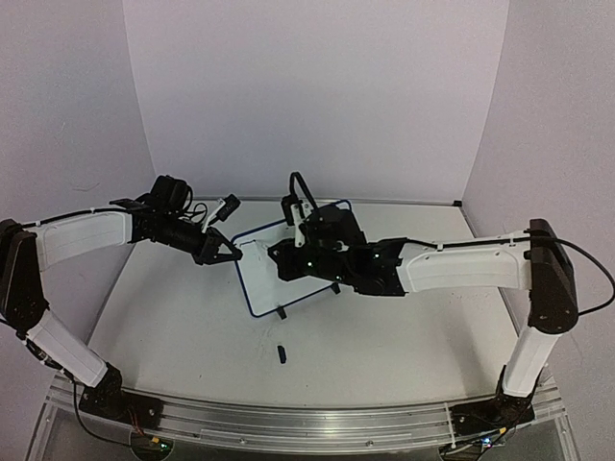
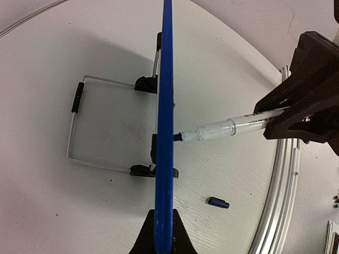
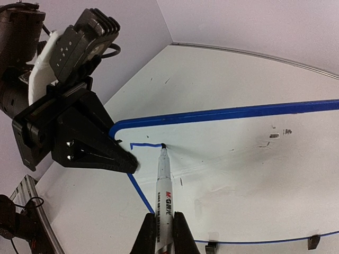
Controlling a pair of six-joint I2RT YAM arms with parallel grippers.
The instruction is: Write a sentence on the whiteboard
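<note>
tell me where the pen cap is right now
In the top view the pen cap lies loose on the table, just on the near side of the whiteboard, roughly midway between left and right.

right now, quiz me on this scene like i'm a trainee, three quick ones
1. True or false: the marker in the right gripper hangs clear of the whiteboard.
2. What does the left gripper clamp? A the whiteboard's edge; B the marker; C the loose cap.
3. How much of the sentence is on the board?
Key: 1 false, the tip touches the board. 2 A; the cap lies on the table. 3 Only one short angled stroke near a corner.
</note>
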